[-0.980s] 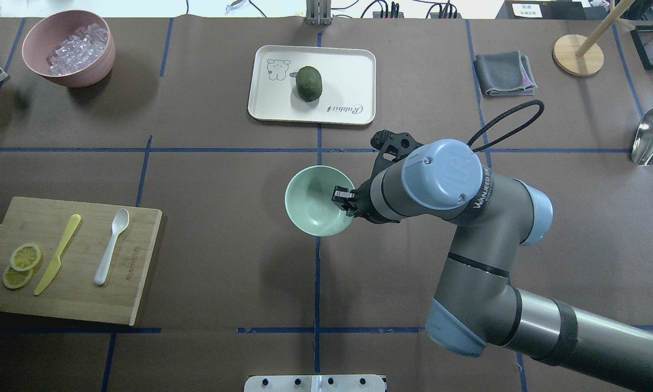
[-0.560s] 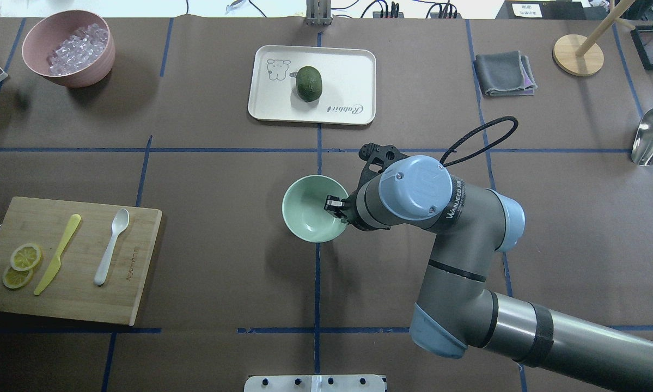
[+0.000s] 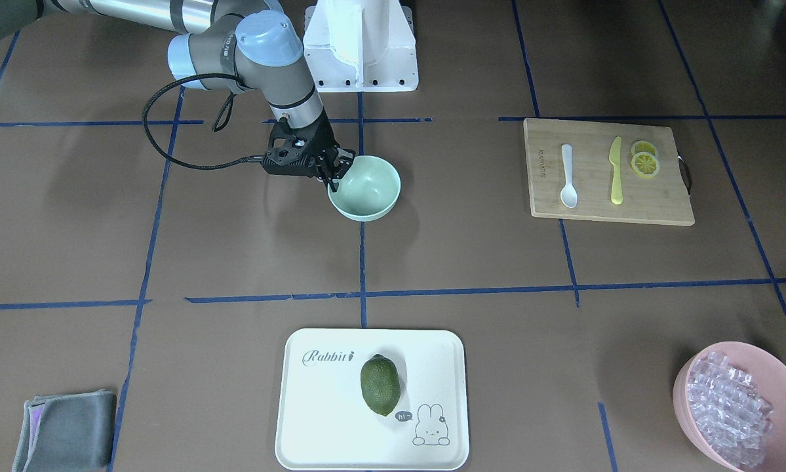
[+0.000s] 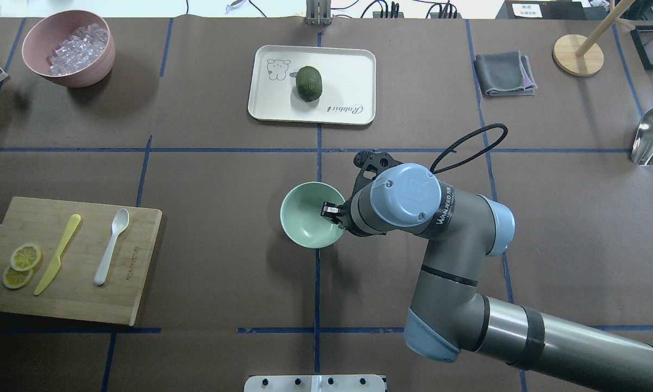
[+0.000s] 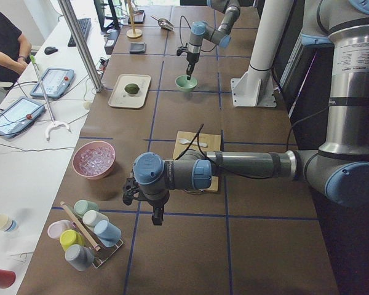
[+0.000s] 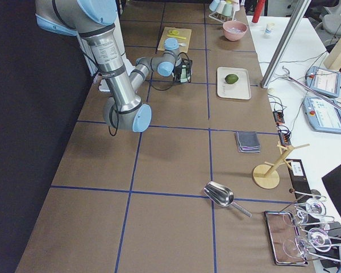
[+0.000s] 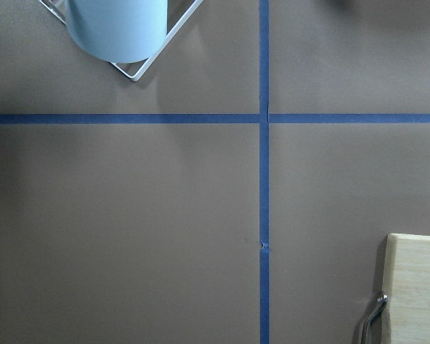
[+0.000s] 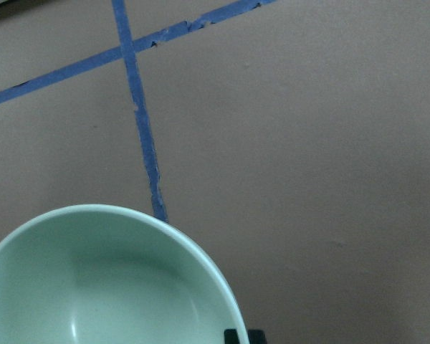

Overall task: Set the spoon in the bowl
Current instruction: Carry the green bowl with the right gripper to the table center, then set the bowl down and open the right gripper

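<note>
One pinch: right hand (image 4: pixel 330 210) clamps the bowl (image 4: pixel 304 218) rim, I judge to bring it toward the spoon (image 4: pixel 111 246); left hand (image 5: pixel 155 216): open and empty above the table.

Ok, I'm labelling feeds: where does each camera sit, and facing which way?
Front-facing: across table, facing robot; base, right arm.
Overhead: behind robot, looking down; right arm, end effector on bowl.
Exterior left: robot's left table end; left arm near, right far.
Exterior right: opposite end; right arm near.
Left wrist: straight down on table, board corner; no body.
Right wrist: down at bowl rim; fingertips.
Front-facing and overhead share spoon, board.
</note>
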